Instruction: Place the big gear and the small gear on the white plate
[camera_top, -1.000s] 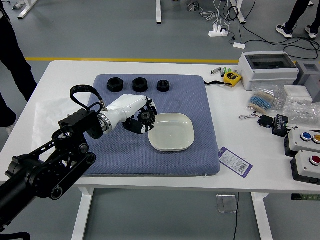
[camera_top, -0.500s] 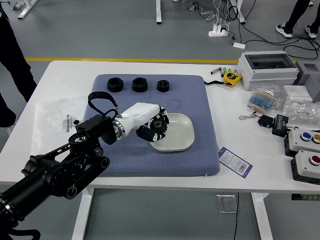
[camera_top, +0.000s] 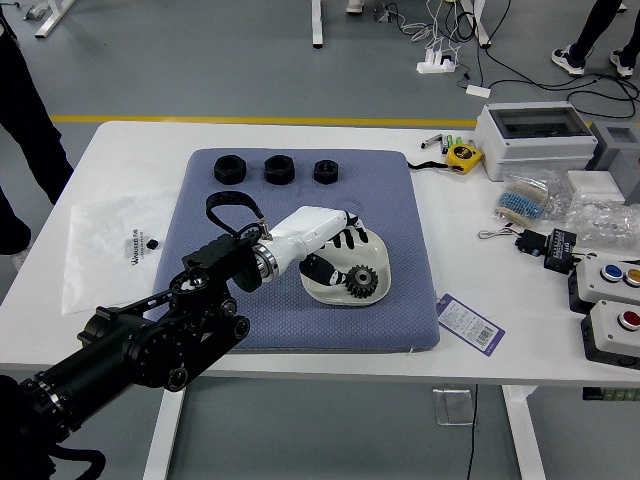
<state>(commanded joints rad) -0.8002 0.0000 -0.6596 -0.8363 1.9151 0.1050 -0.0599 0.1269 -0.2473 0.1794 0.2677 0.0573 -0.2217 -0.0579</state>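
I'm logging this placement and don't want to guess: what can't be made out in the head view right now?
Upper-left part of the white plate: head view, covered by the left hand.
Whether that hand touches the black gear: head view, the meeting spot is too small and dark.
Right arm: outside the head view.
Fine print on the purple-edged tag: head view, too small.
Person at left: head view, cut off by the picture's edges.
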